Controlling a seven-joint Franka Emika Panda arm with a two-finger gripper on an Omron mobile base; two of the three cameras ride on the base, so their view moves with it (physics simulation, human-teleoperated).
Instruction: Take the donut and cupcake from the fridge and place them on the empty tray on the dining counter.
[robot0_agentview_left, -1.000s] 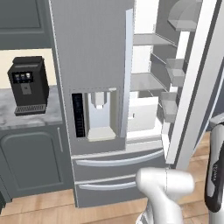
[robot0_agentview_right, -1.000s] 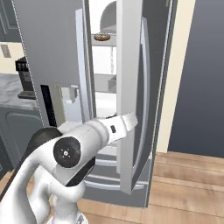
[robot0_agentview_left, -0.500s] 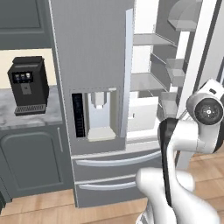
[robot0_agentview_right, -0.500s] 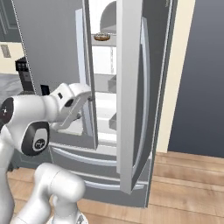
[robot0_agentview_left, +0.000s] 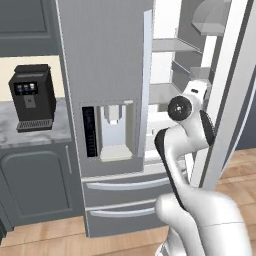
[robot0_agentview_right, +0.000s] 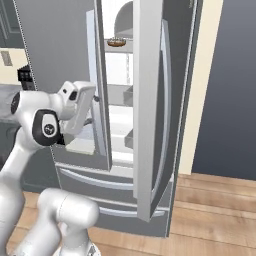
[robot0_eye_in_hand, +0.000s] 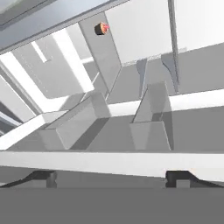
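Fridge (robot0_agentview_left: 110, 65): tall, smooth silver-grey, right door swung wide on a white shelved interior; a dispenser panel (robot0_agentview_left: 114, 131) is sunk into the shut left door.
Donut (robot0_agentview_right: 116, 42): small brown ring with dark glaze, lying flat on an upper white shelf inside the fridge.
Cupcake (robot0_eye_in_hand: 102, 28): tiny, pink-red top on a darker base, sitting on a pale grey shelf deep in the interior (the hand view is rolled, so the shelf looks slanted).
Gripper (robot0_eye_in_hand: 109, 177): two small dark fingertips standing wide apart, nothing between them, facing the boxy translucent door bins (robot0_eye_in_hand: 148, 118).
Arm (robot0_agentview_right: 47, 125): glossy white with dark round joints, in front of the gap between the doors.
Coffee machine (robot0_agentview_left: 32, 97): black, boxy, on a grey veined worktop (robot0_agentview_left: 30, 136) left of the fridge.
Floor (robot0_agentview_right: 215, 215): light wooden planks.
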